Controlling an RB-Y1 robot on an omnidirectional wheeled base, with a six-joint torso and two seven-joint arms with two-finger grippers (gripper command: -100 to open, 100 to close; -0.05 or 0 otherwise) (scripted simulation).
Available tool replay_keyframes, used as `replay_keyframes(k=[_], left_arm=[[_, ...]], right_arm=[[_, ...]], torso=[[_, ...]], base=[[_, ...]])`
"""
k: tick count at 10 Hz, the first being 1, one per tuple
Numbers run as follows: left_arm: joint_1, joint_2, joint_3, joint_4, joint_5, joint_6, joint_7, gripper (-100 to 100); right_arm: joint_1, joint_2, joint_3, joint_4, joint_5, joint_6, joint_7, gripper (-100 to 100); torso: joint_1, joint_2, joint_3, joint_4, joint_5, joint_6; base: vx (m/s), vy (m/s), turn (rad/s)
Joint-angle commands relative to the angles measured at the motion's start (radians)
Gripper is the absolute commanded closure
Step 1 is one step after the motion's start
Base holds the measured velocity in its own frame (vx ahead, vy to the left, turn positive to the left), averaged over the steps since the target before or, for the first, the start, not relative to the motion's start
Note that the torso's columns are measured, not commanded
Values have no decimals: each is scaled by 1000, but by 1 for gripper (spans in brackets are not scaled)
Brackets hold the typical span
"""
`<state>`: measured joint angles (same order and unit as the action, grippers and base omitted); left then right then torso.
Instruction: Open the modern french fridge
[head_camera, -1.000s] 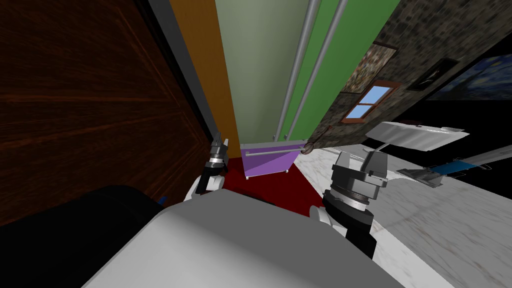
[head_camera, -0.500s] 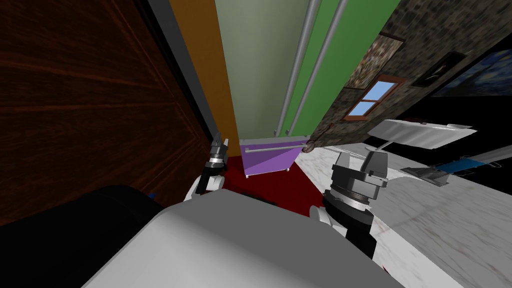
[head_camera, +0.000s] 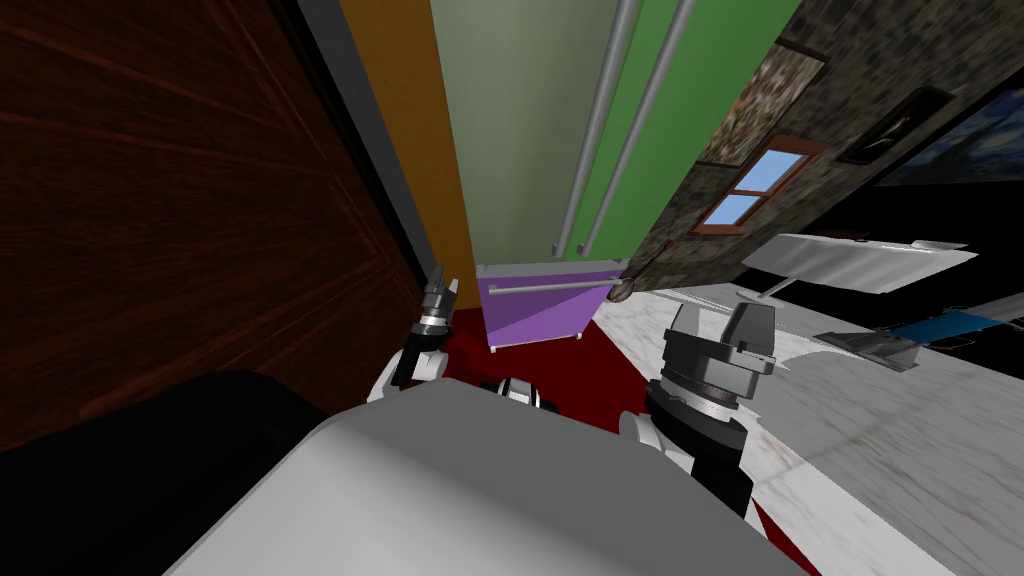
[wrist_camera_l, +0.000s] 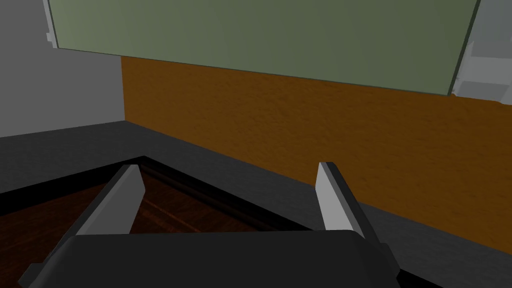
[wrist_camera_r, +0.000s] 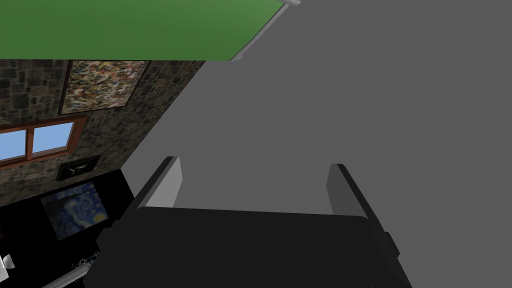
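At far left, a dark wooden panel (head_camera: 180, 220) is seen, with the left gripper (head_camera: 446, 280) held just beside it, fingers apart. Ahead, beyond both grippers, the fridge (head_camera: 520, 130) is found, its grey handles (head_camera: 598, 120) ungrasped. Further right, the right gripper (head_camera: 722, 315) is held spread, well short of them.

Two fridge doors are showing, a pale green door (head_camera: 520, 130) and a bright green door (head_camera: 700, 90), carrying two long handles (head_camera: 597, 120) over one purple drawer (head_camera: 535, 322). Three pictures (wrist_camera_r: 102, 82) and one window (head_camera: 760, 185) are hanging nearby. Two grippers are showing, the left gripper (head_camera: 445, 280) and the right gripper (head_camera: 720, 318).
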<state>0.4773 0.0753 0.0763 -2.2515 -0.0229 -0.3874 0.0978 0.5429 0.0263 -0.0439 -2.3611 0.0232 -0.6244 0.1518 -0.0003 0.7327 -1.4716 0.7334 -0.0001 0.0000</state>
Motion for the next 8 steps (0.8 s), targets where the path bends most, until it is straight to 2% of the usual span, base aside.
replay_keyframes(k=[1, 8], left_arm=[[-13, 39, 6, 59, 6, -13, 0, -100], [-53, 56, 22, 215, 21, -42, -1, -100]], right_arm=[[0, 0, 0, 0, 0, 0, 0, 0], [0, 0, 0, 0, 0, 0, 0, 0]], torso=[[-1, 2, -5, 3, 0, 0], [0, 5, -4, 5, 0, 0]], base=[[74, -38, 22], [63, -27, 18]])
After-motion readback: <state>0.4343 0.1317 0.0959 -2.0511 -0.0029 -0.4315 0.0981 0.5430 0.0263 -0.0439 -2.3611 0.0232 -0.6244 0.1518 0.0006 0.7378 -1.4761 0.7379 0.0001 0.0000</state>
